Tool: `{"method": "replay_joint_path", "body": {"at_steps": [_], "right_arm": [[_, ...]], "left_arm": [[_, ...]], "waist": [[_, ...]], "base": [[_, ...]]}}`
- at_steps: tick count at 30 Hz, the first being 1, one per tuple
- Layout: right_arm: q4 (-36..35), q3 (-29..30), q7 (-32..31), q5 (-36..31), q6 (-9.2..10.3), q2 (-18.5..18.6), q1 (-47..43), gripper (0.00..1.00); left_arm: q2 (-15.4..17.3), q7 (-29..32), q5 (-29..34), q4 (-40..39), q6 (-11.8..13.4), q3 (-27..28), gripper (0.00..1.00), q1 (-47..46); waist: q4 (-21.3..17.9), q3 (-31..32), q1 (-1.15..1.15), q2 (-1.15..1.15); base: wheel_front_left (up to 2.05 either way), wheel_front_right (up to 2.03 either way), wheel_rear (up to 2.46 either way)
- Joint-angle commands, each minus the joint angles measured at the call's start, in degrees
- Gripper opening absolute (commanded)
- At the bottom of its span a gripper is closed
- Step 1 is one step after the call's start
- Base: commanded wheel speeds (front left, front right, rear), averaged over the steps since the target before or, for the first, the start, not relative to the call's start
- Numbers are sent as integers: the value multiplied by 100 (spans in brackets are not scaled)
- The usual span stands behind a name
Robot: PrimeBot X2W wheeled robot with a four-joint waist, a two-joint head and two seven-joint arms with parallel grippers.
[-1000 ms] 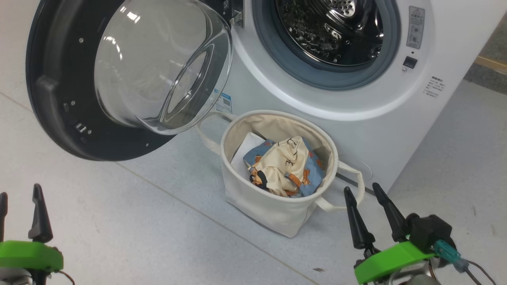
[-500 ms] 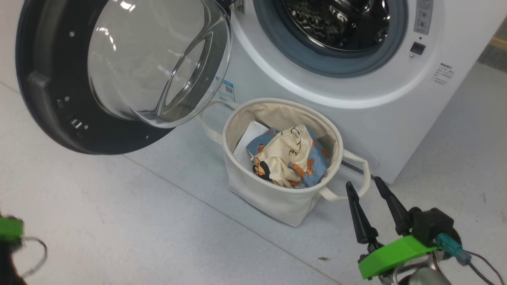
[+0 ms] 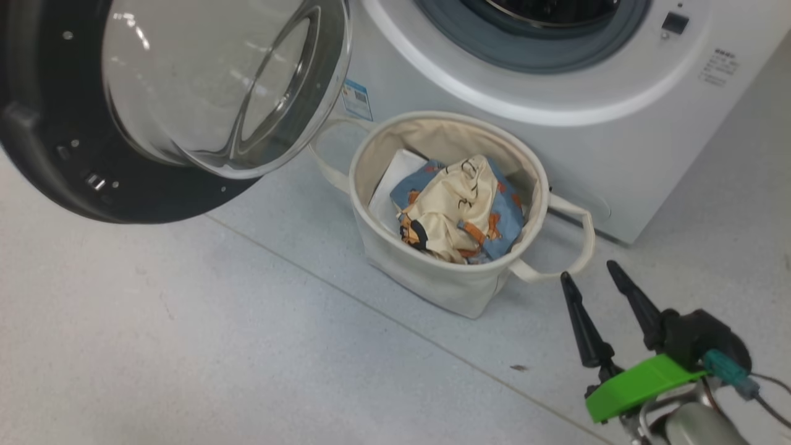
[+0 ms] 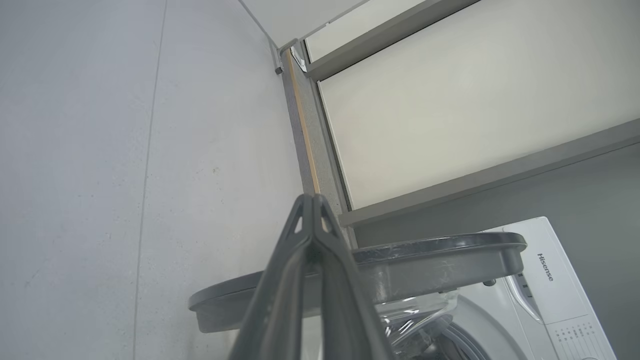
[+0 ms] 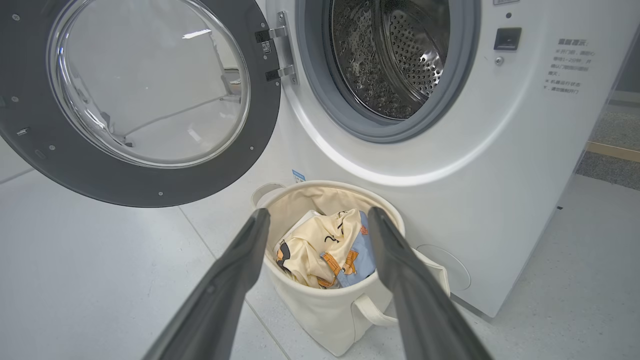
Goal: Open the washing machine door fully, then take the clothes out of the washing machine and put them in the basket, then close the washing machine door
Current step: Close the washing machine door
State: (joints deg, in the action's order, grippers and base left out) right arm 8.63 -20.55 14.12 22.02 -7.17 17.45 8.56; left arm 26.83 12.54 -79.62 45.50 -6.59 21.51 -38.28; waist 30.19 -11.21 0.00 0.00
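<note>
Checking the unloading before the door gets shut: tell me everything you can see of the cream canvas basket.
The round cream canvas basket is a soft-sided tub with a looped fabric handle on each of two opposite sides. It stands upright on the grey floor, close in front of the white washing machine, below its drum mouth; whether they touch I cannot tell. Inside lie crumpled light-blue and cream printed clothes and a plain white flat sheet against the inner wall.
</note>
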Motion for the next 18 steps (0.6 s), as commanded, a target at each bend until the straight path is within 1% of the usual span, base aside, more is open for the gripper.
{"method": "replay_joint_path", "body": {"at_steps": [1,4,9,18], "right_arm": [[-216,-85,-18,-38,-32,114,195,100],[-307,-49,-112,-58,-32,241,210,100],[-526,36,-280,-87,-32,401,187,100],[-976,240,-563,-168,-32,625,87,100]], "left_arm": [[406,115,-97,-60,-44,195,0,-242],[497,373,-337,365,-14,292,0,-640],[613,671,-314,884,18,115,0,-1179],[707,519,-220,1353,-51,-20,0,-1972]], "waist": [[-33,-91,0,0],[-73,-209,0,0],[-166,-414,0,0],[-348,-791,0,0]], "base": [[0,0,0],[0,0,0],[0,0,0],[0,0,0]]}}
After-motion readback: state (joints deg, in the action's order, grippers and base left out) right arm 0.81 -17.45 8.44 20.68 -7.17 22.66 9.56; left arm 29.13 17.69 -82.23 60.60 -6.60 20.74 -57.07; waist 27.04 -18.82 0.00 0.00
